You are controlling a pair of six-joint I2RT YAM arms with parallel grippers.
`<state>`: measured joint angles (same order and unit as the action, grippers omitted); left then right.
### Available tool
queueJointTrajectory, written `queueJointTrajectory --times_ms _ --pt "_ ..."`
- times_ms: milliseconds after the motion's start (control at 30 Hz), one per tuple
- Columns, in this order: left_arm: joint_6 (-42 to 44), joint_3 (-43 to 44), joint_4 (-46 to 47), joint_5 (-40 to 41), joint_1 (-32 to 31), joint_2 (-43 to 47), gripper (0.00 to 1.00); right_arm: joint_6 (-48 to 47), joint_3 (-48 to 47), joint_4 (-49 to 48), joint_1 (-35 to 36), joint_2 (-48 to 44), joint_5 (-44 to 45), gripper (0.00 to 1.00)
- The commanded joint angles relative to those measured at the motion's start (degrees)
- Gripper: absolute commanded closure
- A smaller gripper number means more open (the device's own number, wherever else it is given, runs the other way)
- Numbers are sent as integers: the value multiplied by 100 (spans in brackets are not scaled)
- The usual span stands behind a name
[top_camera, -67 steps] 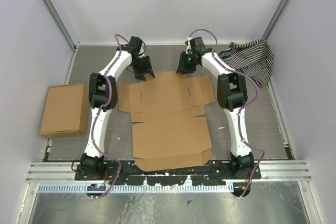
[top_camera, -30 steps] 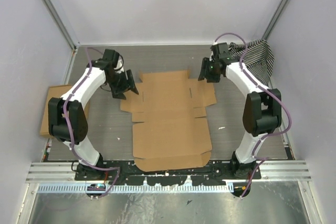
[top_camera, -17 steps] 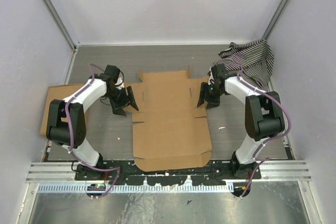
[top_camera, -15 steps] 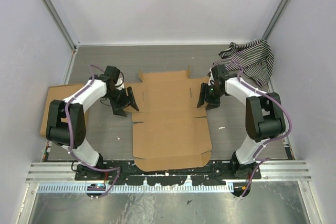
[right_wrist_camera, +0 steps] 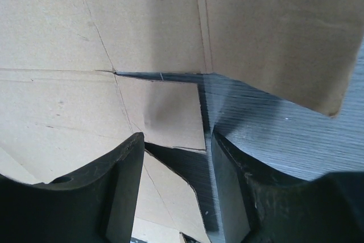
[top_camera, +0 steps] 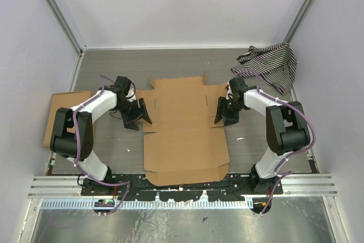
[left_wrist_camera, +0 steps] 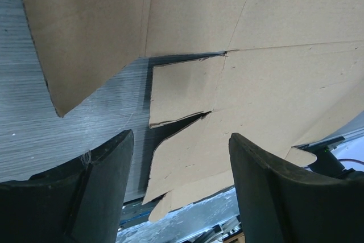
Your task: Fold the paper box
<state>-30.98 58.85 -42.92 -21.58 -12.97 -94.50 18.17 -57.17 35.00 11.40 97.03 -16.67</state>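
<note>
Paper box (top_camera: 185, 126) lies flat and unfolded on the tabletop (top_camera: 108, 69), btwn left arm (top_camera: 94, 103) and right arm (top_camera: 267, 103); only the 2 small rear corner flaps raised so far. Left jaws sit low at the box's left edge, right jaws at its right edge. Each is by the notch where a small side flap (left_wrist_camera: 185, 92) is cut free of the main panels. Both sets gape w/ nothing in them: left jaws wide, right jaws a bit narrower. In the right wrist view the matching flap (right_wrist_camera: 168, 112) lies just ahead, btwn the 2 fingers (right_wrist_camera: 85, 197).

Step in hand, I'd say: get under the 2 side flaps and lift them. To do it well:
- slide 1 finger under the flap's free edge, keep the other above
- close only once cardboard is really btwn them
- lift both sides together so the box doesn't skid or twist
- bend along the scored crease, not across the panel

Main risk: a fingertip shoves the sheet instead of going under.

Left of the box is an oblong cardboard piece (top_camera: 65, 118). Beyond the box's right rear corner is a striped cloth (top_camera: 273, 64). Neither looks in the way.
</note>
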Motion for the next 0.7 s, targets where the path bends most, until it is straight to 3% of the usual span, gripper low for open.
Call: queueJointTrajectory --times_ms 0,667 --pt "-70 -95 213 -144 -84 -119 26 39 -40 -282 15 -18 -182 45" --pt "-26 305 -176 -1 -244 -95 30 90 -840 69 213 -407 -336 50"
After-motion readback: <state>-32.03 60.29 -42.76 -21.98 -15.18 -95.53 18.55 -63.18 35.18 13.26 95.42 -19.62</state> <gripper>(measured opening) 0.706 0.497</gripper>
